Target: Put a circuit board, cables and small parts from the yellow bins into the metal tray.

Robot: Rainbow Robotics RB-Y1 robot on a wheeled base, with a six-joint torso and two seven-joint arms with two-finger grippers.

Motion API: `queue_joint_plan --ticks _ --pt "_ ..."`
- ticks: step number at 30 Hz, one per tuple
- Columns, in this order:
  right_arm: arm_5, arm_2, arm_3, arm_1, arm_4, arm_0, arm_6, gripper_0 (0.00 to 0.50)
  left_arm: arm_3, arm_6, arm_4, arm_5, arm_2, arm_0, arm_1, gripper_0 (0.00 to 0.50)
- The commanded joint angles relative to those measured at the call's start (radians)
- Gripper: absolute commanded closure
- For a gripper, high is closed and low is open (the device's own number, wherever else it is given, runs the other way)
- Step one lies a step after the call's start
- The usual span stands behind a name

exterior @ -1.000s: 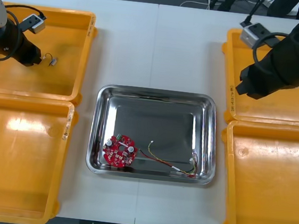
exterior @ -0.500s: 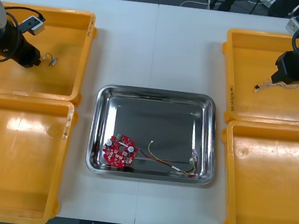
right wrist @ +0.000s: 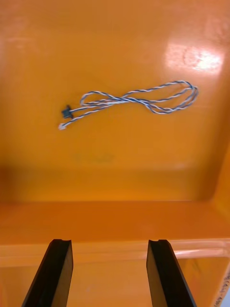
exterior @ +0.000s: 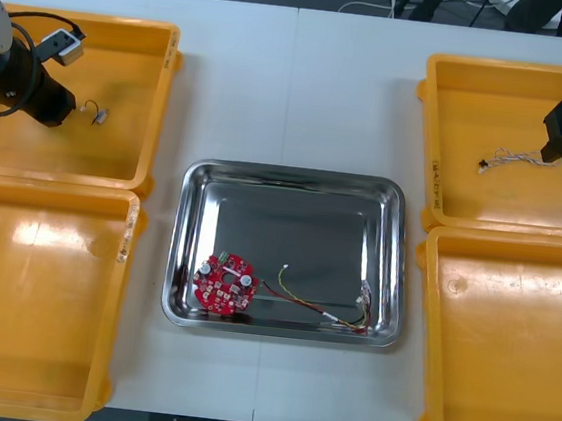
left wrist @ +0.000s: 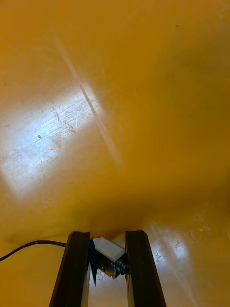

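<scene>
The left gripper [left wrist: 108, 238], low over the glossy, scuffed far-left yellow plastic bin [exterior: 159, 107], is open above a small blocky metal part [left wrist: 109, 249]. The right gripper [right wrist: 109, 244] hangs with its fingers apart at the far-right yellow bin [exterior: 428, 135], where a looped, twisted blue-and-white cable [right wrist: 129, 100] lies free ahead. The shiny rectangular metal tray [exterior: 183, 241] holds a round red circuit board [exterior: 224, 283] and a thin red-and-yellow cable [exterior: 316, 310].

Electronics workshop: yellow bins [exterior: 96, 151], metal tray [exterior: 290, 222]

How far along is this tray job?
Done: circuit board and red and yellow cable lie in the metal tray. In hand: nothing. Remaining: small metal part in the far left bin, left gripper open above it; twisted blue and white cable in the far right bin, right gripper open near it.
</scene>
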Motion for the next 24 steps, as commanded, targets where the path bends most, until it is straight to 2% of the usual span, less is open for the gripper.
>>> queue_joint_plan --ticks 1,5,15,24 --pt "0.004 -0.059 0.057 0.02 0.055 -0.089 0.026 0.053 -0.004 -0.051 0.0 -0.006 -0.021 -0.025 0.001 0.5" --pt "-0.02 -0.062 0.108 0.033 0.108 -0.115 0.023 0.053 -0.011 -0.052 0.008 0.02 -0.021 -0.026 0.017 0.5" --pt "-0.056 -0.159 0.132 0.077 0.154 -0.129 0.009 0.053 -0.149 -0.022 -0.001 0.174 -0.021 -0.026 0.07 0.5" --pt "-0.093 -0.276 0.186 0.115 0.19 -0.155 -0.014 0.055 -0.289 0.126 -0.017 0.301 -0.021 -0.026 0.092 0.5"
